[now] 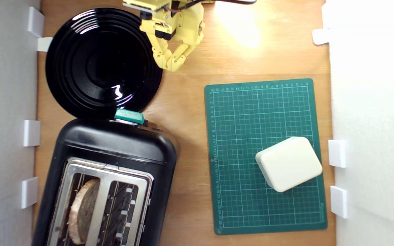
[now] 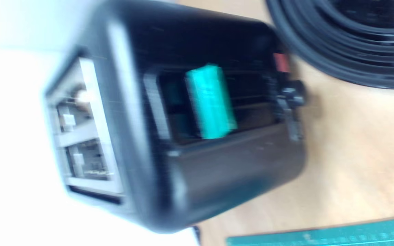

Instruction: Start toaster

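a large black toaster (image 1: pixel 115 177) sits at the lower part of the exterior view's left, on a wooden table (image 1: pixel 183 143), its long axis running roughly up and down that view with a slight tilt. its silver top plate faces the camera, and a slice of bread (image 1: pixel 82 212) stands in the slot nearer the exterior view's left; the other slot looks empty. the small teal lever (image 1: pixel 129 116) sticks out of the end of the toaster that points toward the upper edge of the exterior view. the blurred wrist view shows that lever (image 2: pixel 210 101) seated in a slot in the end panel. just beyond the lever end lies a round glossy black plate (image 1: pixel 103 63), its rim touching or nearly touching the toaster. the yellow gripper (image 1: pixel 171 65) hangs near the plate's rim on the exterior view's right, apart from the lever, with its fingertips clenched together and empty. judged from this, the lever lies from the claw toward the exterior view's lower left, and pressing it would start the toaster. well apart, on the exterior view's right, a green cutting mat (image 1: pixel 238 112) carries a cream box (image 1: pixel 288 163).
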